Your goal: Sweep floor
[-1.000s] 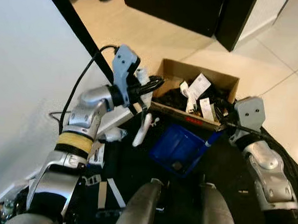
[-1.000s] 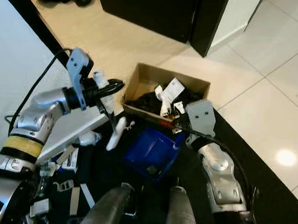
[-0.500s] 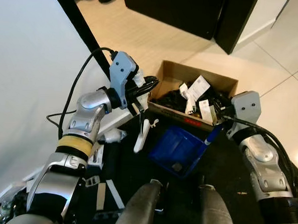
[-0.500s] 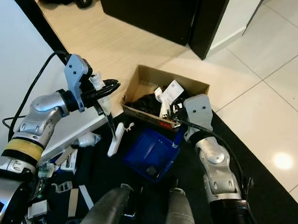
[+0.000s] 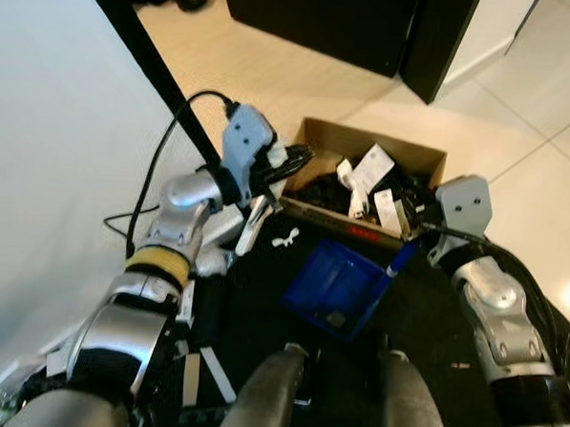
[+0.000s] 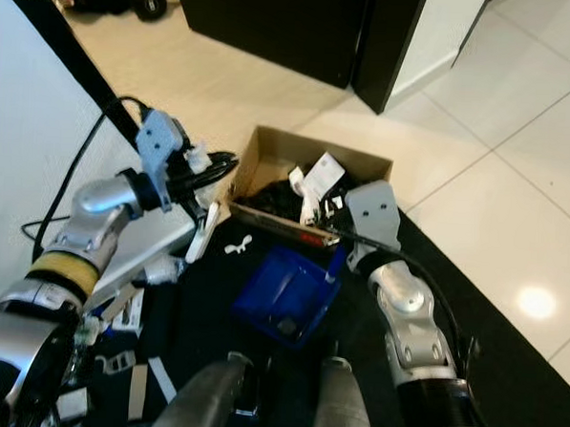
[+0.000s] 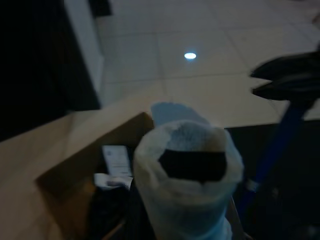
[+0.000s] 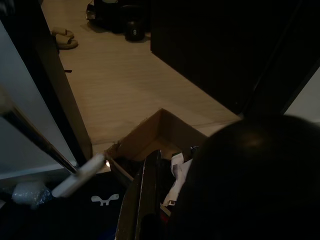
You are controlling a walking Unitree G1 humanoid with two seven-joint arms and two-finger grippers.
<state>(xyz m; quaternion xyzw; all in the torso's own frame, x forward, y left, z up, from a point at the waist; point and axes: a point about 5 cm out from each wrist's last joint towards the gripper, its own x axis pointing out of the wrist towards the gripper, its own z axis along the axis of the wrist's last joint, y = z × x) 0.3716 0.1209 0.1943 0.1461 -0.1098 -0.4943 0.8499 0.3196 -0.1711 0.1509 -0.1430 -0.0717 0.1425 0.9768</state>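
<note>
At the left, the left gripper (image 5: 286, 163) is clamped on a white brush (image 5: 250, 225), whose pale handle angles down over the black mat (image 5: 261, 298) just beside the cardboard box (image 5: 370, 146). A small white scrap (image 5: 285, 239) lies on the mat near the brush tip. At the centre sits a blue dustpan (image 5: 337, 287), tilted, with a bit of debris in it. To the right, the right gripper (image 5: 420, 227) grips the dustpan's blue handle (image 5: 402, 257), close against the near edge of the paper-filled box.
</note>
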